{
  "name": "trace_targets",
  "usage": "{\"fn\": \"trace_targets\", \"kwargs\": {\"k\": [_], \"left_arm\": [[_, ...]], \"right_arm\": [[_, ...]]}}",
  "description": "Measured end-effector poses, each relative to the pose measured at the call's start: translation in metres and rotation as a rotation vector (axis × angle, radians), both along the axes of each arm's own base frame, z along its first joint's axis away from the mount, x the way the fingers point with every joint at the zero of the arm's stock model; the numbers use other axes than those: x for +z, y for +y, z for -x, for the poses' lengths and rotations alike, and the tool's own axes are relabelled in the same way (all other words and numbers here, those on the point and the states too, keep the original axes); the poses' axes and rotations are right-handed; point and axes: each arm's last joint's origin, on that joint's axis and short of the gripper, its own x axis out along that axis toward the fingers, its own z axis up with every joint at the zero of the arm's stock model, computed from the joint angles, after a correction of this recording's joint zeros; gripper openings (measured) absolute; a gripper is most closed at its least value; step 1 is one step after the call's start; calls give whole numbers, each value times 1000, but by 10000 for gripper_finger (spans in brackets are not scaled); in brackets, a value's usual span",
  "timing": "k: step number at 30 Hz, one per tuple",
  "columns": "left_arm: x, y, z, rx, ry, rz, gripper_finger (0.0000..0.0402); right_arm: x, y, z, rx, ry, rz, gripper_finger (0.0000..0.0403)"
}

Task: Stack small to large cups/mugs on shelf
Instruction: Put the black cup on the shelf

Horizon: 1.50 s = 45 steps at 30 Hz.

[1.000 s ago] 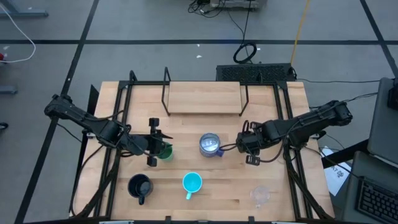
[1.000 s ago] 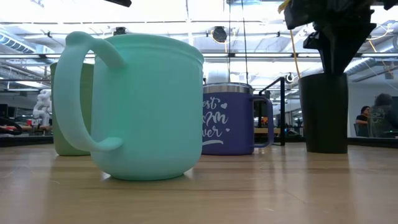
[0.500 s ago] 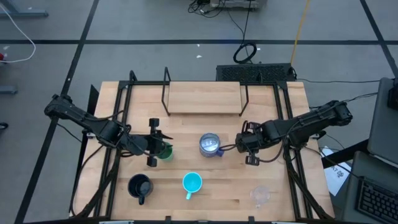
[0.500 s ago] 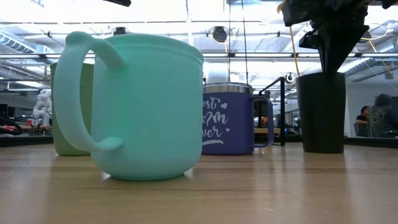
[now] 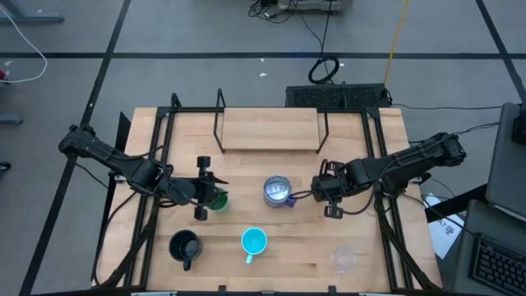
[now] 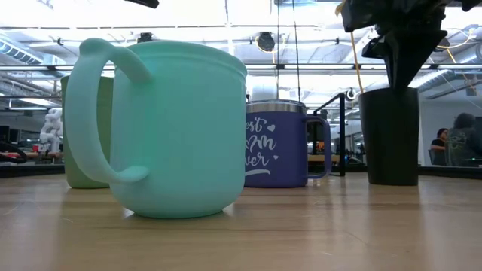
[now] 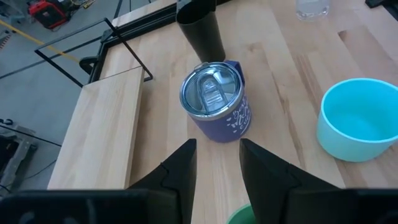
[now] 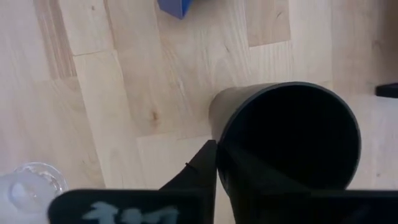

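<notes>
- The right gripper [image 5: 331, 197] sits low over the table's right-middle, one finger [image 8: 202, 163] outside the wall of the dark tumbler [image 8: 286, 140] and the other apparently inside its mouth; the fingers look pinched on the rim, so I judge it grasped, base on or just above the wood.
- The tumbler looks like stiff, smooth plastic, probably light; a wall pinch near the rim should hold, though the slick tall side could swing or slip if tilted.
- The left gripper [image 5: 200, 188] hovers by the green cup [image 5: 218, 200], fingers [image 7: 180, 168] parted and gripping nothing; the cup's rim shows just below them.
- The blue-purple mug [image 7: 215, 102] stands between the two grippers, lidded and metal-rimmed, likely the heaviest; its handle or body would be a surer hold than the lid.
- The cyan mug [image 5: 254, 242] and black mug [image 5: 184, 247] stand near the front edge, the clear cup [image 5: 344, 259] front right; the clear one seems thin and easily crushed.
- The shelf [image 5: 269, 129] at the back stands bare, so stacking is not yet begun.
</notes>
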Motion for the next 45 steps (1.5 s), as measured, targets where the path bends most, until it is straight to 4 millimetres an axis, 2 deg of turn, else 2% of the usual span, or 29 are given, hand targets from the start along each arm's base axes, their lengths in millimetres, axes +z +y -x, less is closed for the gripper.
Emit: {"fn": "trace_targets", "kwargs": {"k": [11, 16, 24, 38, 45], "left_arm": [[0, 0, 0, 0, 0, 0, 124], [0, 0, 0, 4, -1, 7, 124], [0, -5, 2, 10, -10, 50, 124], [1, -13, 5, -32, -13, 47, 124], [1, -13, 5, -36, -12, 37, 124]], "right_arm": [[0, -1, 0, -18, -6, 21, 81], [0, -1, 0, -26, -7, 19, 68], [0, 0, -2, -25, -22, 9, 5], [-1, -8, -3, -57, -23, 7, 64], [-15, -10, -1, -46, -7, 13, 58]]}}
